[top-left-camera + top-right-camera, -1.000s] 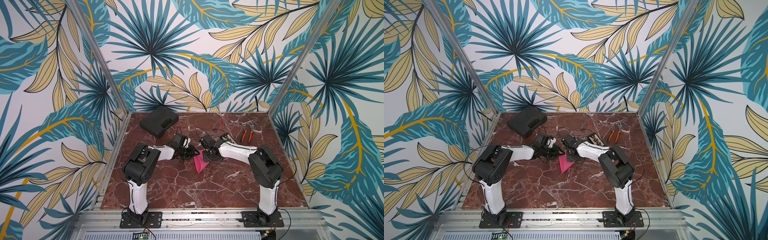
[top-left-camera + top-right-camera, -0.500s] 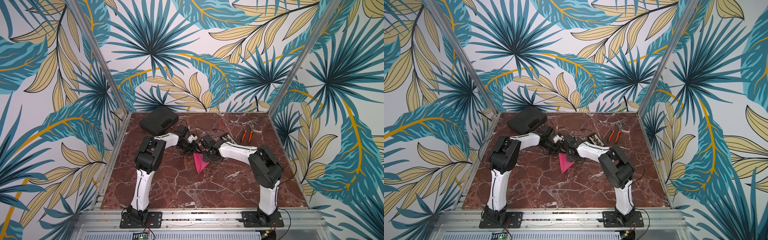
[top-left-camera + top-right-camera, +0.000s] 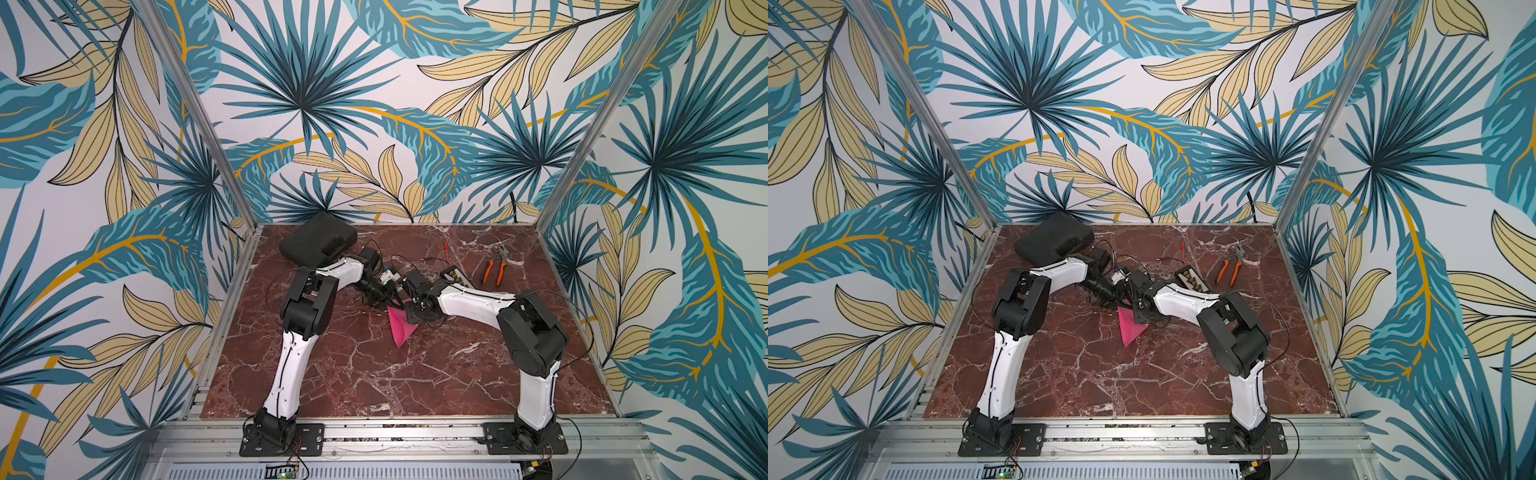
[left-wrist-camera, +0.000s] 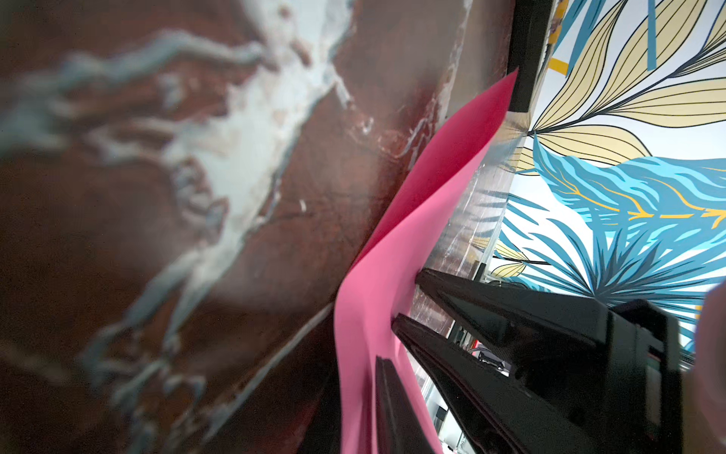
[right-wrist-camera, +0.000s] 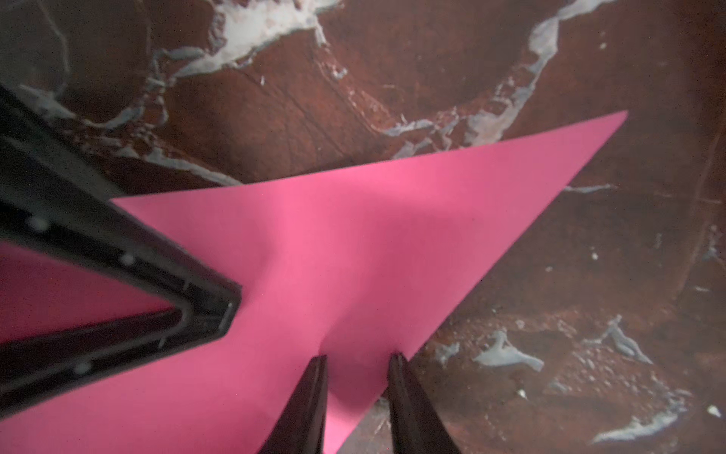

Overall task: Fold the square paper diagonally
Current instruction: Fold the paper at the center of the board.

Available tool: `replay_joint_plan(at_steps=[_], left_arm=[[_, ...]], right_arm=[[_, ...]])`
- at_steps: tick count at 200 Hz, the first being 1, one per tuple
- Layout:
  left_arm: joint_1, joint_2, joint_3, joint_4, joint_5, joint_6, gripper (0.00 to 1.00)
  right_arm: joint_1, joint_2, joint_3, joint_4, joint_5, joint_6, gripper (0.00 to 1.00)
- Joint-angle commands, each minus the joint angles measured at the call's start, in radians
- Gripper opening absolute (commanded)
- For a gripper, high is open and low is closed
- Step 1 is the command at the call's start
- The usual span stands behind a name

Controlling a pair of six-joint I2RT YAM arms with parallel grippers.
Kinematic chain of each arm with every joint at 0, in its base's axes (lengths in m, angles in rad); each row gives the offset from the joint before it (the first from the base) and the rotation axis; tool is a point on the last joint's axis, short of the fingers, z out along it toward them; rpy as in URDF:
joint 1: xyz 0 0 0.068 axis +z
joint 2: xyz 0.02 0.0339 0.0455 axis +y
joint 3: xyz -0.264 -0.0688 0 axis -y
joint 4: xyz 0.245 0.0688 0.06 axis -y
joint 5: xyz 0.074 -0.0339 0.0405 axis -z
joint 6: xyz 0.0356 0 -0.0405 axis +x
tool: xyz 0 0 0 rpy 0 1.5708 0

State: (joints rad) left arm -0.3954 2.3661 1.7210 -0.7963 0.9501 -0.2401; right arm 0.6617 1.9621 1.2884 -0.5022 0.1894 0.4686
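Although the square paper [image 3: 400, 328] already lies as a pink triangle near the middle of the red-brown marble tabletop [image 3: 353, 374], its sharp corner pointing toward the front rail [image 3: 395, 424], the fold looks unfinished. In the left wrist view the upper layer bows up off the lower one instead of lying flat.

Just behind that corner the right gripper [image 5: 359, 357] stands over the sheet's edge. Its jaws are narrowly apart, their tips set down on the top layer and gripping nothing. This reads as a hold-down, pinning the layers so that the corners do not slip apart.

A little farther back the left gripper [image 3: 386, 297] reaches in low from the other side, at the raised part of the sheet. Its jaws stand close together by that lifted edge, but whether they clamp it cannot be told. The low, sideways reach probably serves to draw the loose layer over or to press the crease.

Beyond both arms, well apart from the paper, lie orange-handled pliers [image 3: 494, 268] and, at the far left corner, a black case [image 3: 318, 245]. Neither is in the way.
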Motion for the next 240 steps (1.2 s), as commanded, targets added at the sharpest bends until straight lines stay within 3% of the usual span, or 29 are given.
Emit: replay_joint_plan(at_steps=[1,27,47,89,114,134,165,240], left_arm=[[-0.002,0.047,-0.010,-0.056,-0.083,0.038,0.10],[-0.002,0.000,-0.050,-0.016,-0.095,0.029,0.00],[-0.001,-0.063,-0.124,0.070,-0.115,-0.014,0.00],[-0.016,-0.308,-0.427,0.494,-0.268,-0.276,0.00],[-0.051,-0.440,-0.649,0.836,-0.448,-0.488,0.00],[-0.089,-0.475,-0.754,0.977,-0.579,-0.585,0.00],[-0.125,-0.444,-0.797,1.075,-0.627,-0.665,0.00],[-0.129,-0.426,-0.794,1.065,-0.640,-0.659,0.00]], right_arm=[[0.003,0.020,-0.038,-0.036,-0.014,-0.018,0.31],[0.002,-0.014,-0.036,-0.023,-0.015,-0.032,0.31],[-0.001,-0.074,-0.039,-0.004,-0.025,-0.037,0.36],[-0.030,-0.234,-0.094,0.024,-0.126,0.023,0.40],[-0.051,-0.267,-0.145,0.030,-0.212,0.087,0.30],[-0.048,-0.261,-0.146,0.007,-0.216,0.101,0.18],[-0.032,-0.206,-0.079,-0.020,-0.186,0.093,0.18],[-0.024,0.031,0.136,-0.091,-0.090,0.019,0.17]])
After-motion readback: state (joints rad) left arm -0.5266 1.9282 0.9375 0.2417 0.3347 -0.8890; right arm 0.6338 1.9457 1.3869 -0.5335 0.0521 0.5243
